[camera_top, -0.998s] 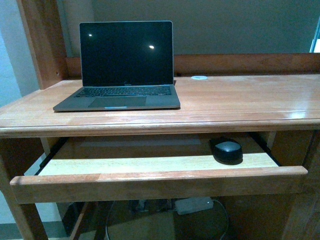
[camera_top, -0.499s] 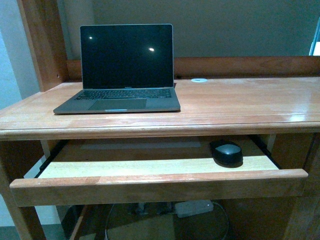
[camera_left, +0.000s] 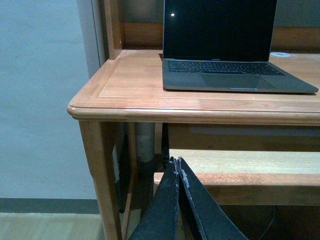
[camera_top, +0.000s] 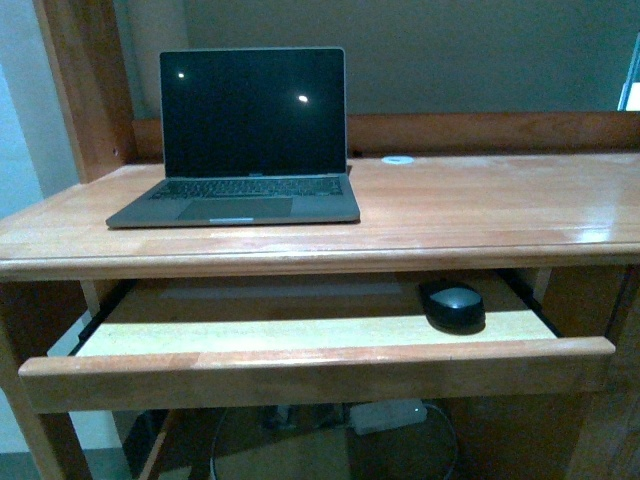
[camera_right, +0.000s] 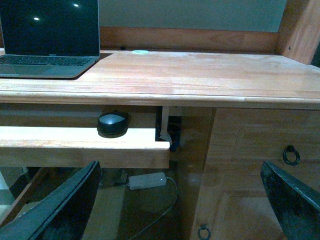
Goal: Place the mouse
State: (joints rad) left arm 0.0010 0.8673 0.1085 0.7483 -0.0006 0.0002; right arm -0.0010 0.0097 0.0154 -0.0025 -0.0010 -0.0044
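While the mouse (camera_top: 455, 304) rests untouched on the pull-out tray (camera_top: 250, 336), the left claw (camera_left: 177, 167) is together; the right claw (camera_right: 180, 170) is apart, empty; placement, presumably onto the desk (camera_top: 480, 205), is not yet begun.

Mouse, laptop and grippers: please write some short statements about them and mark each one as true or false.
1. The mouse lies on the pull-out tray, toward its right end. True.
2. The laptop is closed. False: it stands open on the desk top, with its screen dark.
3. The left gripper is shut. True.
4. The right gripper holds the mouse. False: it is open and empty, apart from the mouse.
5. The white power brick sits beside the laptop. False: it lies below the tray, under the desk.
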